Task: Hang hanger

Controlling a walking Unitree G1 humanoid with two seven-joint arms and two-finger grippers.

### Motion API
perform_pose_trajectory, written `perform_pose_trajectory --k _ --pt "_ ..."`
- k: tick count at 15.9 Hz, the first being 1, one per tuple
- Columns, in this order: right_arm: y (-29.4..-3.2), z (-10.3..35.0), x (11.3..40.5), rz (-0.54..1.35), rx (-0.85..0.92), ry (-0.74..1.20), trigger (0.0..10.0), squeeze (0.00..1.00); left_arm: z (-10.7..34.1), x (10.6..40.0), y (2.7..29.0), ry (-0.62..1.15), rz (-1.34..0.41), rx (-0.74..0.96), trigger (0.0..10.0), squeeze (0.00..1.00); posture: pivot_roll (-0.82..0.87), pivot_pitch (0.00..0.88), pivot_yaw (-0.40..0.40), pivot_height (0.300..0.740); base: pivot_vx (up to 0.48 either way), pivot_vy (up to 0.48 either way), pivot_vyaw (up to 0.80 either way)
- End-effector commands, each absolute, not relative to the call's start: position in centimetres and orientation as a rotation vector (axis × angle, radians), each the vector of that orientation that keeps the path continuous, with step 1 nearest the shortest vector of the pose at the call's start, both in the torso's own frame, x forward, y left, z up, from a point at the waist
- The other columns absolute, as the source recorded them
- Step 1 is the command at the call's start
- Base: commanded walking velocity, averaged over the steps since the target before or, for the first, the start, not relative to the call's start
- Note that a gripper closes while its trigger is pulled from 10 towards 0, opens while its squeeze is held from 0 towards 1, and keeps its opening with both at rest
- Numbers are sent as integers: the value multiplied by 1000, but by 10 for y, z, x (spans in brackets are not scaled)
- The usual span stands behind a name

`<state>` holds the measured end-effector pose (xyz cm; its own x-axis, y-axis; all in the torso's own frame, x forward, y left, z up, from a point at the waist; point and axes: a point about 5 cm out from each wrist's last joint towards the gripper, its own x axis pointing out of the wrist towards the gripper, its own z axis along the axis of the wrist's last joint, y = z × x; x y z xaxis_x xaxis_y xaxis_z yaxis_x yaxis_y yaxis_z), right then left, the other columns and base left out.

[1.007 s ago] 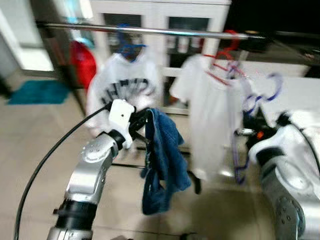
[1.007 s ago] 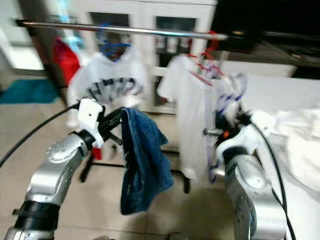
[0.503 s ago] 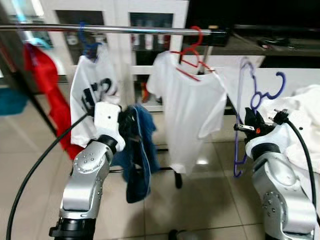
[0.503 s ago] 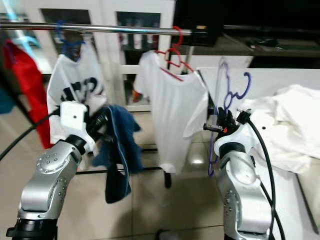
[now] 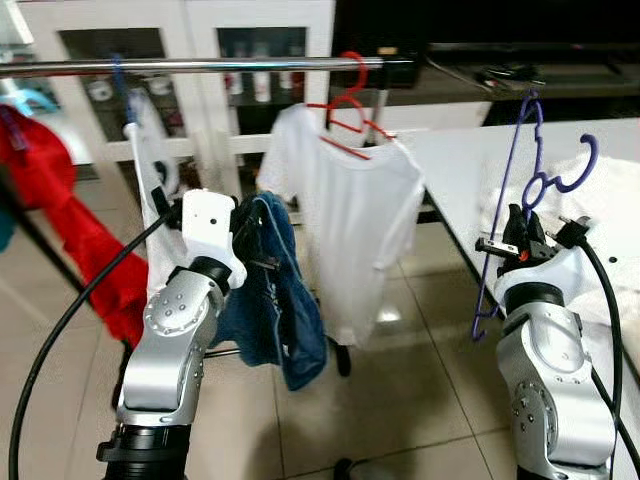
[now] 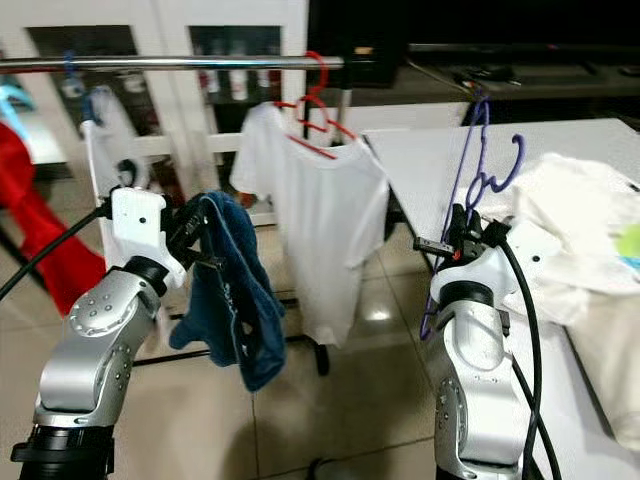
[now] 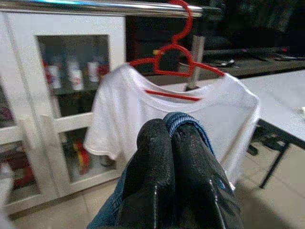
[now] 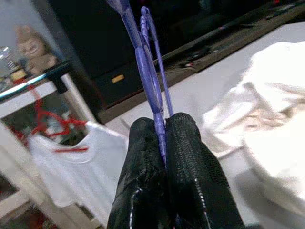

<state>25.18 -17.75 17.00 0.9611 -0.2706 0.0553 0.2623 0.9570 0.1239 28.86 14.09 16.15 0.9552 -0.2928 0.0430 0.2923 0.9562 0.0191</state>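
Right wrist view: right pincer (image 8: 162,138) apparently clamping purple hanger (image 8: 145,62).

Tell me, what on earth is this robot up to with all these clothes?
It is doing laundry at a clothes rail. Its left gripper is shut on a blue garment, which hangs down from the fingers. Its right gripper is shut on an empty purple hanger, held upright beside a white table with a pile of white laundry. A white T-shirt already hangs from the rail on a red hanger. The purple hanger is not yet on the rail.
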Motion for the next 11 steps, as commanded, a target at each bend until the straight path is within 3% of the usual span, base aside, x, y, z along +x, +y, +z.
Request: perform_pose_trajectory --k 1,3,5,7,11 --pt "-179 172 251 -284 138 -88 10000 0 168 288 136 -68 -328 5 10000 0 -61 0 -4 740 0 0 -800" --pt "-177 175 251 -259 207 -99 10000 0 168 283 131 -26 -447 -9 10000 0 -57 0 -7 740 0 0 -800" --pt "-186 172 250 -376 81 -84 10000 0 168 282 130 -28 -464 0 10000 0 -57 0 -12 740 0 0 -800" --pt "-178 161 251 -198 137 24 10000 0 165 282 131 -13 -439 11 10000 0 -54 0 -19 740 0 0 -800" --pt "-171 155 249 -103 141 74 10000 0 164 285 136 6 -397 -24 10000 0 -53 0 -31 740 0 0 -800"
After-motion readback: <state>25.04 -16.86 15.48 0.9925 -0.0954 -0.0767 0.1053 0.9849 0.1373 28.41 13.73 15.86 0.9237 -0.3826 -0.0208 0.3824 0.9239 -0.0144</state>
